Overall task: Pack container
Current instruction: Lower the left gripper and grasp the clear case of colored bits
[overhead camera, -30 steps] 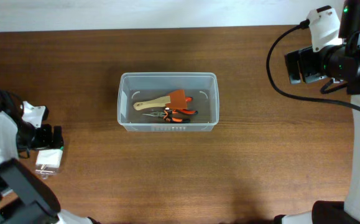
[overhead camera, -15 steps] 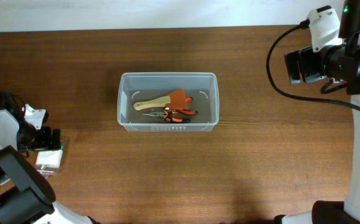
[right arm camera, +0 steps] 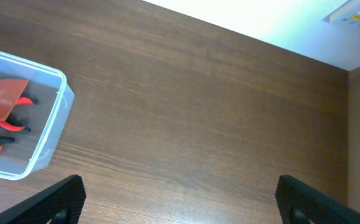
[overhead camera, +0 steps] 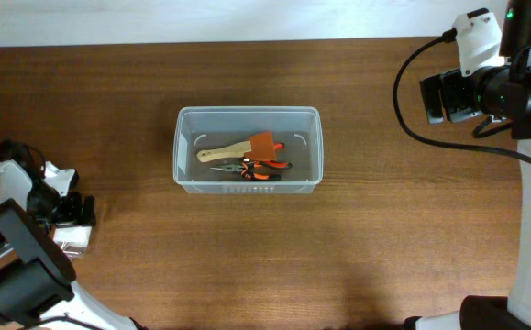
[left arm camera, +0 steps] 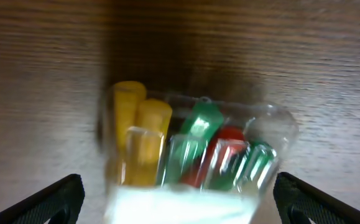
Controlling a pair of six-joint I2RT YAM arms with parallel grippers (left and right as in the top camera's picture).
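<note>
The container [overhead camera: 181, 151], a clear plastic bin, stands mid-table and shows at the left edge of the right wrist view [right arm camera: 49, 134]. Inside lie a wooden-handled scraper with a brown blade [overhead camera: 243, 146] and orange-handled pliers [overhead camera: 258, 168]. My left gripper [overhead camera: 71, 212] is open at the table's left edge, its fingers either side of a small clear box of yellow, green and red pieces [left arm camera: 192, 155], which is blurred in the left wrist view [left arm camera: 180, 202]. My right gripper [overhead camera: 448, 96] is open and empty at the far right, above bare wood [right arm camera: 180, 202].
The small clear box [overhead camera: 69, 240] peeks out below the left gripper near the table's left edge. The right arm's black cable [overhead camera: 407, 101] loops over the table's right side. A pale wall runs along the table's far edge [right arm camera: 260, 25].
My left gripper has shifted toward the front of the table and now covers more of the small clear box. The right arm and the container have not moved.
</note>
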